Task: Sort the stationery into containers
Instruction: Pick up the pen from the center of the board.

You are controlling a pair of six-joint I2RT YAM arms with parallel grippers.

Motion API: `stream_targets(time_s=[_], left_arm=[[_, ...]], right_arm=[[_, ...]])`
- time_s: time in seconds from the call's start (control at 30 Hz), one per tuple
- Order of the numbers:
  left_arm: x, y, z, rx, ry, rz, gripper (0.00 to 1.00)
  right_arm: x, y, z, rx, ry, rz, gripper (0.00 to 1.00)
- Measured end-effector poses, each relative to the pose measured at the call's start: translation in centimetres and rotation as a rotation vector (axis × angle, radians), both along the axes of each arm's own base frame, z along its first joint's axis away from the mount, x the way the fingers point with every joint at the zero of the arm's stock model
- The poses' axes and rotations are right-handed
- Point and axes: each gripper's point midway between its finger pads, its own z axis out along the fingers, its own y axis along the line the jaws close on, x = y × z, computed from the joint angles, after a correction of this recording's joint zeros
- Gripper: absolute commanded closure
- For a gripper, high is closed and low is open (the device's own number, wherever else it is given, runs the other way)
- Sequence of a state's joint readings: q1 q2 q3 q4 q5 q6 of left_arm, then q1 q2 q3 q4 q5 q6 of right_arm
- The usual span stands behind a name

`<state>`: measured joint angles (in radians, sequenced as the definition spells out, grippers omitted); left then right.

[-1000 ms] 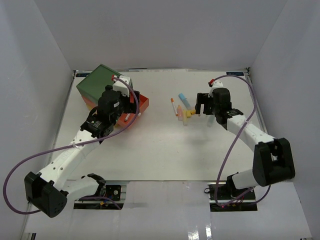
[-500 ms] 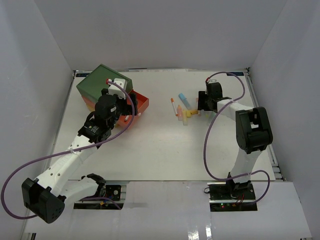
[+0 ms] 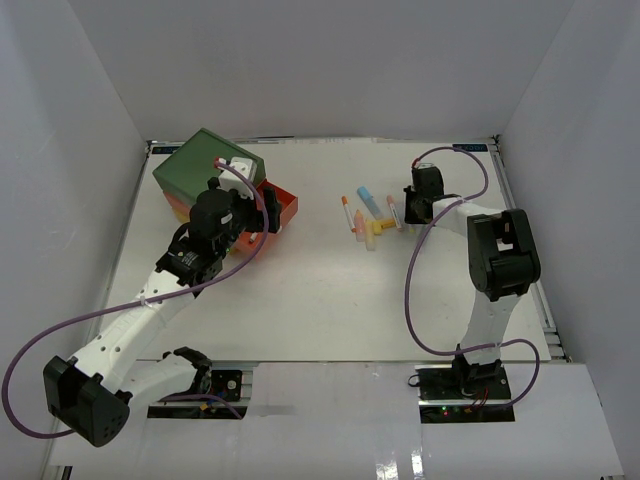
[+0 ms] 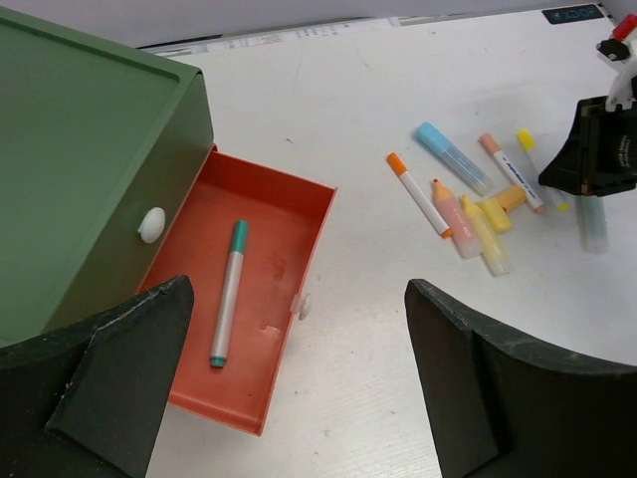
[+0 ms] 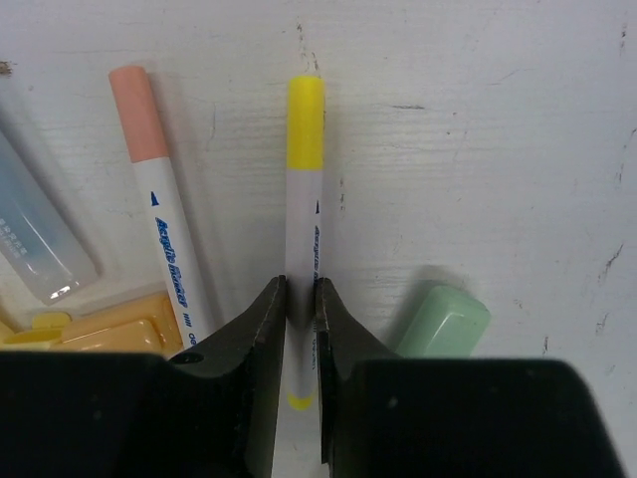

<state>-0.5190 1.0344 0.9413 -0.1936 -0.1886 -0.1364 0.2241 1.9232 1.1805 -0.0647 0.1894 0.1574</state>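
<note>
The stationery [image 3: 368, 222] lies in a loose cluster on the white table, right of centre. My right gripper [image 5: 300, 299] is shut on a white pen with a yellow cap [image 5: 305, 129], which lies flat on the table. Beside it are a pink-capped pen [image 5: 159, 219], a pale blue marker [image 5: 40, 249] and a mint marker [image 5: 438, 321]. The containers are one chest with a green top [image 4: 80, 149]. Its orange-red drawer [image 4: 279, 229] is pulled out and holds a teal-capped pen [image 4: 227, 294]. My left gripper [image 4: 299, 388] hangs open above the drawer's front.
More pens and markers lie left of my right gripper [image 3: 408, 215]: an orange-capped pen [image 4: 418, 194], a pink marker [image 4: 453, 214] and a yellow marker [image 4: 485, 234]. White walls enclose the table on three sides. The chest [image 3: 200, 168] stands at the far left.
My right gripper has shut on the yellow-capped pen after lowering over the cluster. The left arm has shifted slightly and stays open above the drawer.
</note>
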Motion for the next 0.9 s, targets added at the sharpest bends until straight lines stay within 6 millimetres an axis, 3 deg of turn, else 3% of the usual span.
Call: stream_targets(time_s=[0.07, 0.27, 0.4, 0.5, 0.7, 0.8, 0.9], left_arm=[[-0.2, -0.4, 0.0, -0.011, 0.005, -0.02, 0.02], [-0.9, -2.0, -0.1, -0.081, 0.038, -0.09, 0.02], [-1.8, -4.0, -0.1, -0.196, 0.102, -0.161, 0.02], [-2.4, -5.7, 0.2, -0.289, 0.162, -0.215, 0.02], [-2.4, -9.7, 0.8, -0.419, 0.237, -0.287, 0.02], [-2.7, -12.5, 0.8, -0.441, 0.265, -0.324, 0.02], [-2.9, -15.3, 0.6, -0.446, 0.278, -0.345, 0.03]], right_arm=[[0.0, 0.0, 0.0, -0.001, 0.0, 0.0, 0.91], [-1.1, 0.0, 0.9, 0.009, 0.0, 0.014, 0.92], [-3.1, 1.1, 4.2, 0.078, -0.054, 0.062, 0.92], [-5.0, 3.1, 8.1, 0.168, -0.156, 0.125, 0.92], [-9.7, 9.8, 15.5, 0.384, -0.367, 0.336, 0.91], [-12.4, 12.2, 17.4, 0.486, -0.435, 0.421, 0.91], [-14.6, 13.9, 18.0, 0.567, -0.462, 0.477, 0.91]])
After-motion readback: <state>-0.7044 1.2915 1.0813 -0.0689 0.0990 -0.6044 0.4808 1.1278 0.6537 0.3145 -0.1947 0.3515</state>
